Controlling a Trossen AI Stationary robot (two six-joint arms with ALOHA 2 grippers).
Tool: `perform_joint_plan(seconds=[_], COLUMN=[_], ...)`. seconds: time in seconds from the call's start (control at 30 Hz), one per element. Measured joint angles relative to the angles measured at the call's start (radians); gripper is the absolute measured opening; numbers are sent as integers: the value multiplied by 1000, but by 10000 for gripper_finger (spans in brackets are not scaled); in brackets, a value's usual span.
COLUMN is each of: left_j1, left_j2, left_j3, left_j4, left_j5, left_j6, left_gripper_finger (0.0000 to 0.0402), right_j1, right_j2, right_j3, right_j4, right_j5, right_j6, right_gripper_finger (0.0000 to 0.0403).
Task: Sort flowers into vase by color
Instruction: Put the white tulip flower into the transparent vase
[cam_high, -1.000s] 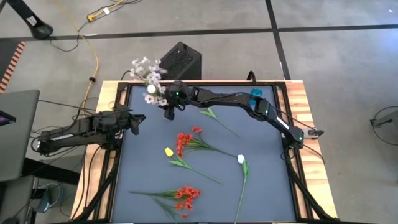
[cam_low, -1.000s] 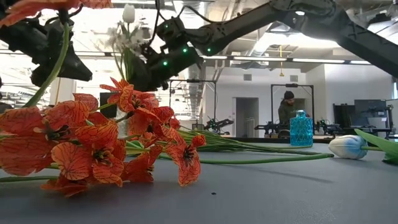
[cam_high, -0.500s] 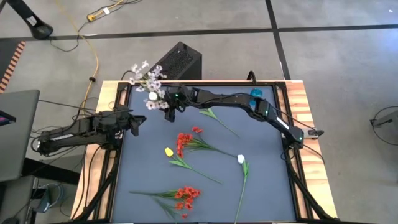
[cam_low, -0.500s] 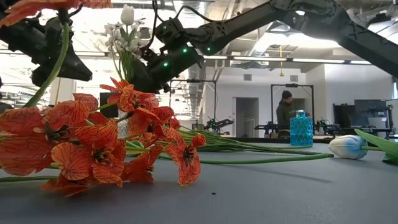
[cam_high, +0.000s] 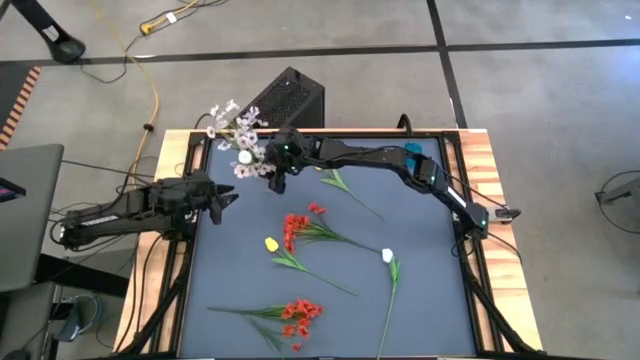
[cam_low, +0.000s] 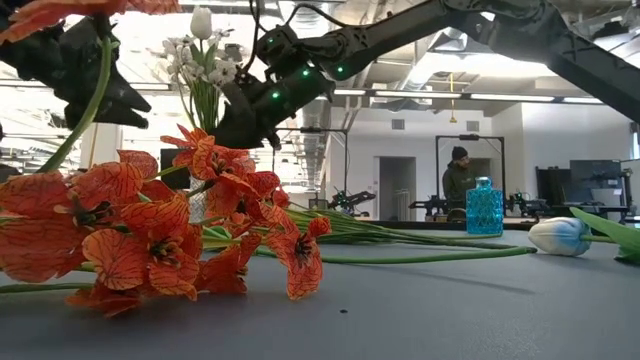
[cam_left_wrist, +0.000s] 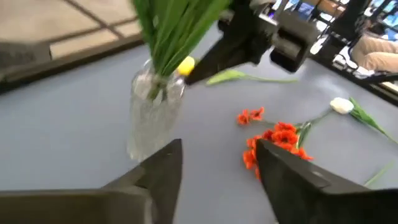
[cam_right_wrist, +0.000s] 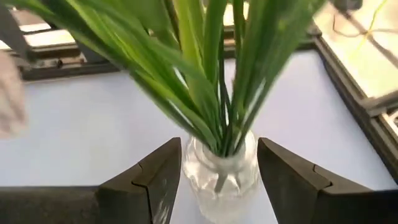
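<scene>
Right gripper (cam_high: 277, 181): fingers spread, held just beside the glass vase (cam_right_wrist: 221, 176), nothing gripped.
Left gripper (cam_high: 222, 197): fingers apart, empty, aimed at the vase.
Vase: at the desk's (cam_high: 420, 300) far left corner, holding white flowers (cam_high: 236, 131).
Other flowers: red clusters (cam_high: 296, 227), yellow tulip (cam_high: 270, 243) and white tulip (cam_high: 387, 256) lie on the desk.

We see even, bright overhead light; ceiling glare in the low view; both wrist views motion-blurred.

Vase (cam_right_wrist: 221, 168) with flowers (cam_high: 236, 135) sits upper left of table (cam_high: 420, 300); right gripper (cam_high: 277, 182) just right of it, left gripper (cam_high: 222, 197) lower left. Loose stems (cam_high: 310, 232) mid-table, probably four more below.
</scene>
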Motion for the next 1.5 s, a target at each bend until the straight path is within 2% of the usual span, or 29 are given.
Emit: perform_joint_plan(seconds=[0.13,0.23,0.33,0.4,0.47,0.57,0.73,0.9,1.07,1.17,1.3,1.4,1.5], left_j1=[0,0,0,0,1,1,18,80,196,244,287,308,323], left_j2=[4,27,66,90,110,140,207,256,330,376,438,496,556], left_j3=[-43,-107,-173,-201,-220,-238,-296,-301,-301,-301,-300,-300,-300], left_j4=[96,209,345,422,508,615,744,833,851,921,1004,1022,1105], left_j5=[-27,-55,-99,-157,-213,-235,-210,-204,-37,0,67,109,131], left_j6=[65,74,126,190,241,313,368,404,389,400,445,444,443], left_gripper_finger=[250,284,298,300,300,300,300,300,300,300,300,300,300], right_j1=[-4,-5,-16,-27,-42,-57,-65,-43,-19,-2,26,35,35], right_j2=[0,-4,0,-2,-20,-45,-99,-184,-297,-362,-486,-616,-761], right_j3=[90,139,196,224,218,199,199,199,199,198,86,-123,-378], right_j4=[-182,-281,-401,-489,-601,-728,-873,-1012,-1105,-1137,-1087,-958,-784], right_j5=[-3,-6,-24,-73,-144,-153,-155,-154,-144,-92,-40,-26,-23], right_j6=[-22,-56,-66,-76,-80,-101,-134,-165,-160,-138,-105,-58,24], right_gripper_finger=[238,238,238,238,238,234,220,208,195,185,173,165,161])
